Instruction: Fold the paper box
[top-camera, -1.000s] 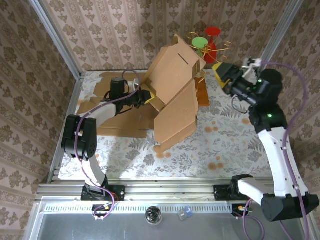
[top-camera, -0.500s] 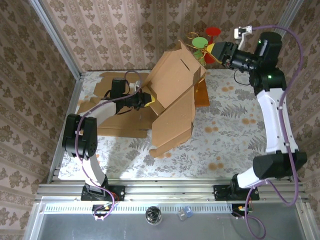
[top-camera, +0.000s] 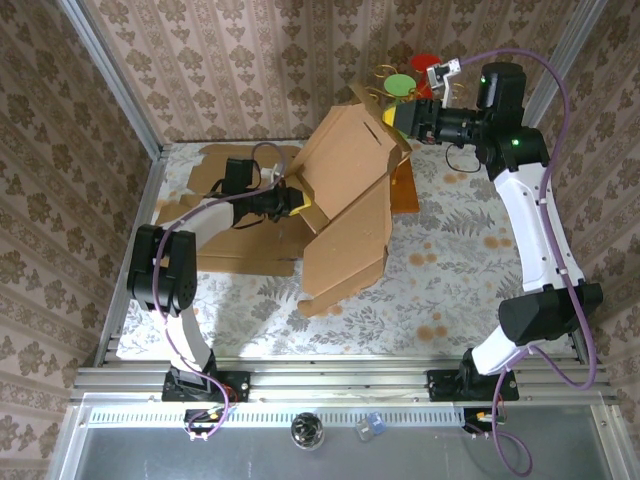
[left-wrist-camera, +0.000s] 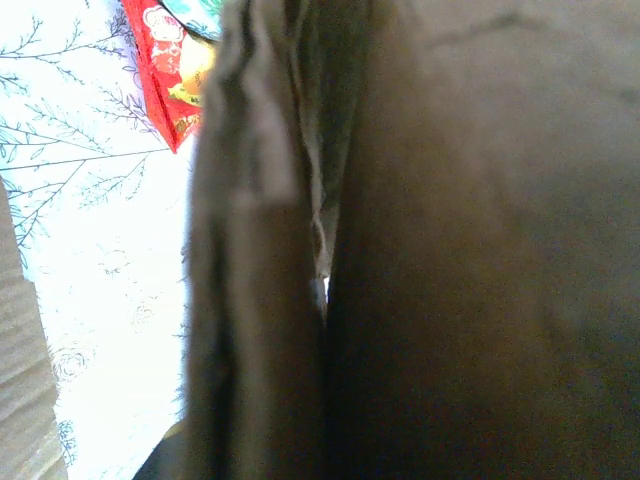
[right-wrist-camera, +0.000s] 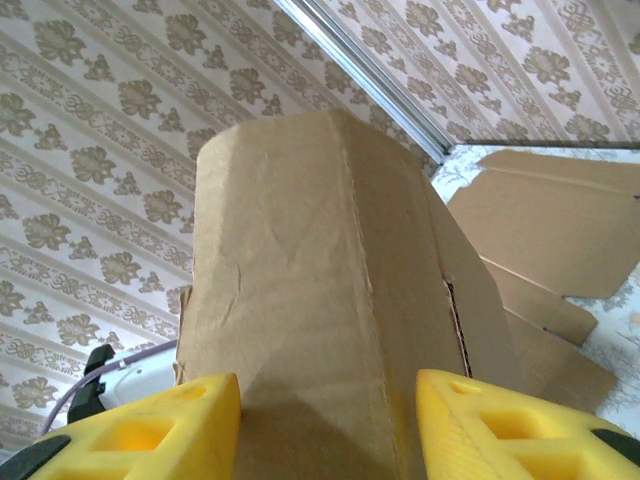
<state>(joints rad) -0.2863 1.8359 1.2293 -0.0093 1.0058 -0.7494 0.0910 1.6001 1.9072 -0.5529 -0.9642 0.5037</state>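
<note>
Top external view: at centre left we see the left gripper (top-camera: 290, 199) clenched on the lower left edge of the paper box (top-camera: 350, 190). The box stands tilted in the middle of the frame, over the table (top-camera: 470, 250). It is plain brown cardboard with creased flaps and a narrow slot near its top. At upper right, the right gripper (top-camera: 404, 118) is released, at the top corner of the box. In the right wrist view its yellow fingers (right-wrist-camera: 150, 430) are apart with the cardboard between them; whether they touch it we cannot tell. The table cover is pale, with a floral pattern.
</note>
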